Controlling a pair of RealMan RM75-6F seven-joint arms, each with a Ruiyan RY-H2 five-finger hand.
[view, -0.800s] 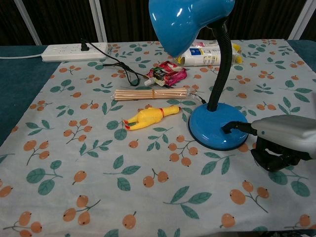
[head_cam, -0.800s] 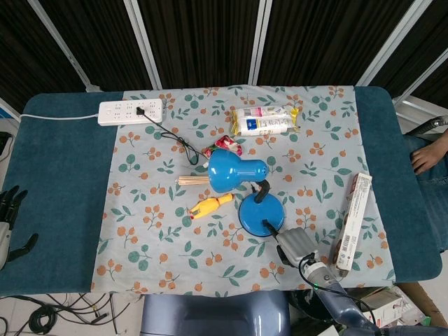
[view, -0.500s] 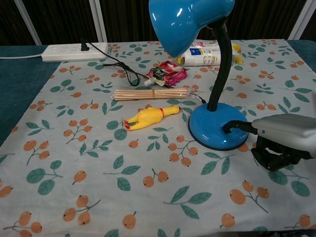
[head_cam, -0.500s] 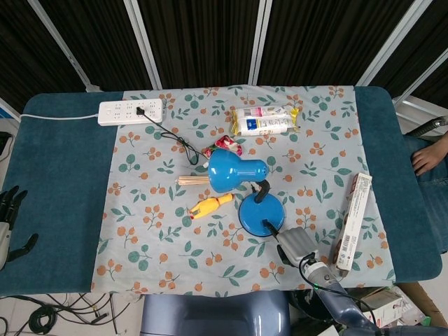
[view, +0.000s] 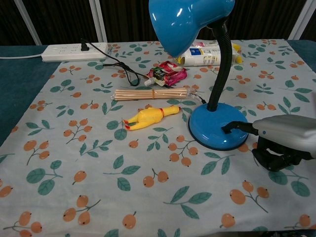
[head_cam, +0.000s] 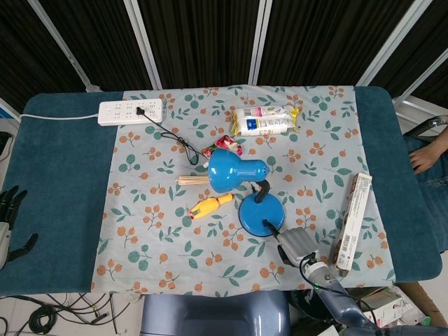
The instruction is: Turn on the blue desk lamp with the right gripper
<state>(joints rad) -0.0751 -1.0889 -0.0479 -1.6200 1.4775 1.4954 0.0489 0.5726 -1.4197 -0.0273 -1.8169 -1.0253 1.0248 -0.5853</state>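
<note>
The blue desk lamp (head_cam: 238, 175) stands mid-table, its shade (view: 187, 19) unlit and its round base (view: 217, 126) on the flowered cloth. My right hand (view: 281, 140) lies just right of the base, one black finger (view: 236, 127) stretched out onto the base's top while the others are curled under the palm. In the head view the same right hand (head_cam: 297, 245) sits at the base's near right edge. My left hand (head_cam: 8, 220) hangs at the far left table edge, fingers apart, holding nothing.
A yellow rubber chicken (view: 148, 116), a bundle of wooden sticks (view: 150, 93) and a red snack packet (view: 167, 75) lie left of the lamp. A white power strip (head_cam: 130, 111) feeds the black cord. A long box (head_cam: 352, 220) lies right of my hand.
</note>
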